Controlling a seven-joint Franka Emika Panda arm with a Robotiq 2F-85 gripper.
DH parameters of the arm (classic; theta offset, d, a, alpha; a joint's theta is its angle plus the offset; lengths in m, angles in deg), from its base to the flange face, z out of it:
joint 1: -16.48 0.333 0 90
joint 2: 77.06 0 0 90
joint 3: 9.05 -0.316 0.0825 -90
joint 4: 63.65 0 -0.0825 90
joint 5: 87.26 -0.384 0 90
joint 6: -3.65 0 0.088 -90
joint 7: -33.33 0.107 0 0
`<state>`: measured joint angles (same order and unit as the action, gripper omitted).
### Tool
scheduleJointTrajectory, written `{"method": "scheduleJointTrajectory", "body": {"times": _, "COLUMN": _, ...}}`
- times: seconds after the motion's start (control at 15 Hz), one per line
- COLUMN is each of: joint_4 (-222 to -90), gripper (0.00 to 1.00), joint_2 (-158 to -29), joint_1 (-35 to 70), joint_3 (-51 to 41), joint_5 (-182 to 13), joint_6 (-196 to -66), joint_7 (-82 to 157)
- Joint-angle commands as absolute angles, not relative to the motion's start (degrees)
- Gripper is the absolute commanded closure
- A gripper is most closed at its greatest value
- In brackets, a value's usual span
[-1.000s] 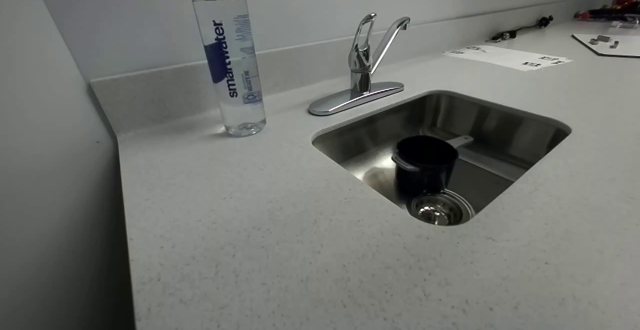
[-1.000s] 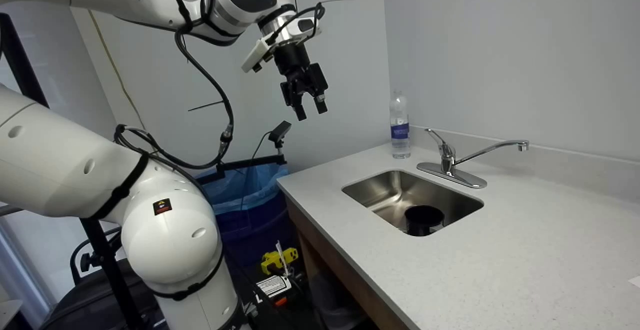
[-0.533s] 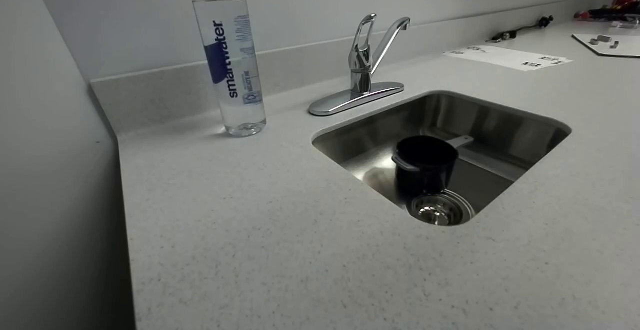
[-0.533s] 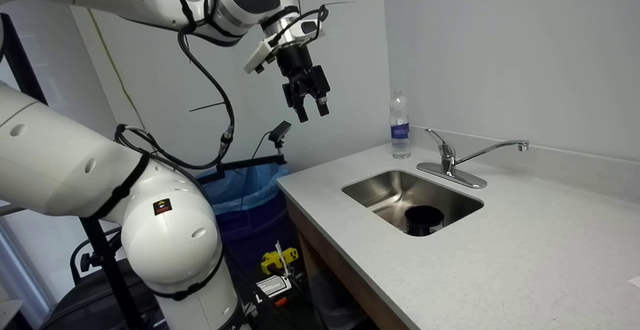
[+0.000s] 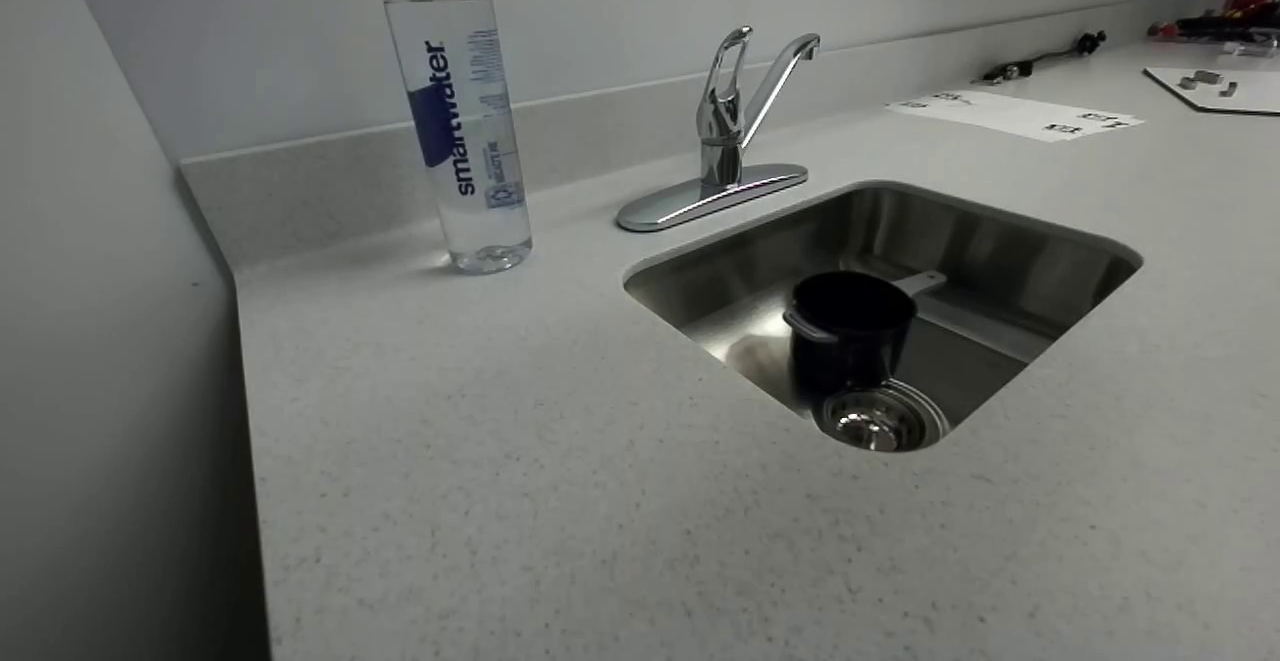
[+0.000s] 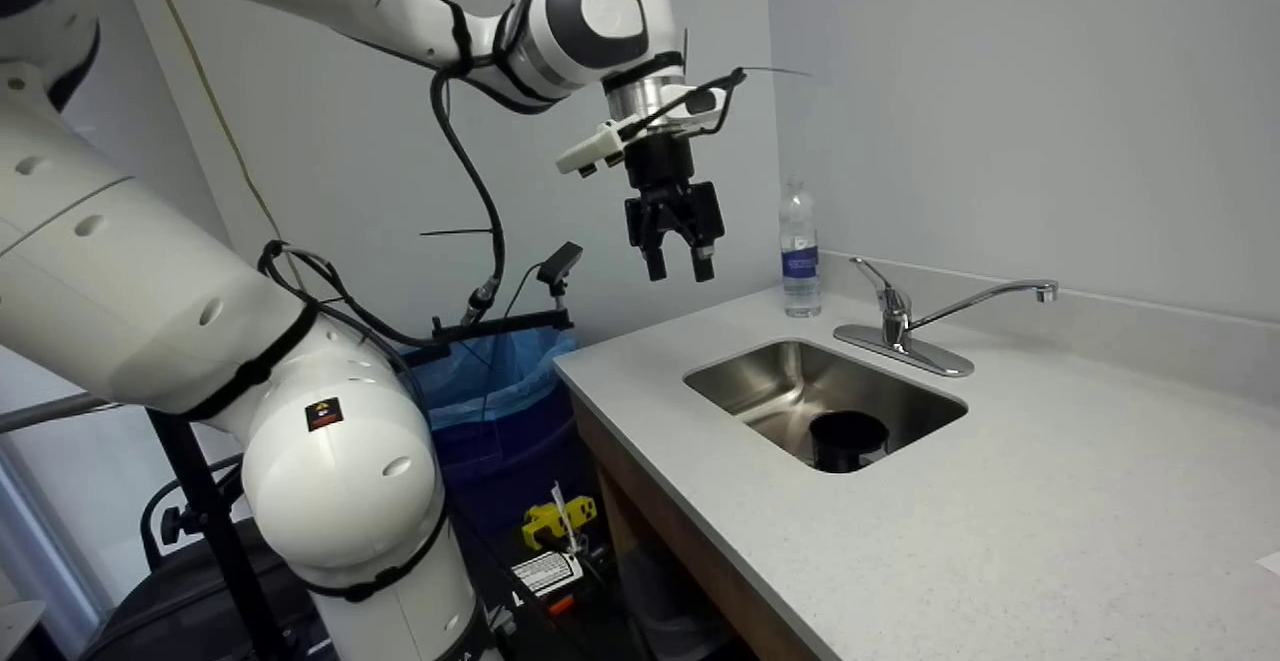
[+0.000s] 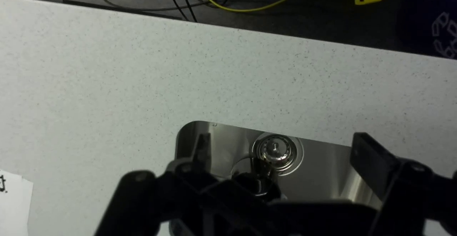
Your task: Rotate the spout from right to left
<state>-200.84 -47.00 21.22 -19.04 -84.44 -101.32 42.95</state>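
Note:
The spout (image 6: 990, 295) is a slim chrome arm, slightly angled upward. In an exterior view it points right, along the wall, away from the sink; it also shows in an exterior view (image 5: 774, 86) behind the lever handle (image 5: 722, 91). It joins the chrome base plate (image 6: 940, 359) behind the sink. My gripper (image 6: 680, 269) is open and empty, fingers down, in the air left of the sink and well apart from the spout. In the wrist view my gripper's fingers (image 7: 280, 141) are spread wide above the sink. The spout is out of the wrist view.
The steel sink (image 6: 745, 381) holds a black pot (image 5: 852, 341) and a drain strainer (image 7: 276, 151). A water bottle (image 6: 799, 271) stands at the corner, left of the faucet. A wall runs behind the faucet. Paper (image 5: 1010, 116) lies further along the counter. A blue bin (image 6: 500, 441) stands beside the counter.
My arm and gripper have moved right and down toward the counter, and the gripper has turned more upright. The spout and the other things have not moved.

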Motion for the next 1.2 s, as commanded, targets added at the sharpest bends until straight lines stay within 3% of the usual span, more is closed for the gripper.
{"method": "scheduleJointTrajectory", "body": {"times": 0.0, "joint_4": -198.26, "gripper": 0.00, "joint_2": -55.24, "joint_1": 20.40, "joint_3": -14.76, "joint_5": -85.51, "joint_6": -105.09, "joint_7": 38.62}}
{"method": "scheduleJointTrajectory", "body": {"times": 0.67, "joint_4": -189.29, "gripper": 0.00, "joint_2": -71.42, "joint_1": 17.82, "joint_3": -12.02, "joint_5": -82.54, "joint_6": -119.10, "joint_7": 41.37}}
{"method": "scheduleJointTrajectory", "body": {"times": 1.13, "joint_4": -186.27, "gripper": 0.00, "joint_2": -73.96, "joint_1": 17.27, "joint_3": -10.72, "joint_5": -82.20, "joint_6": -120.57, "joint_7": 42.62}}
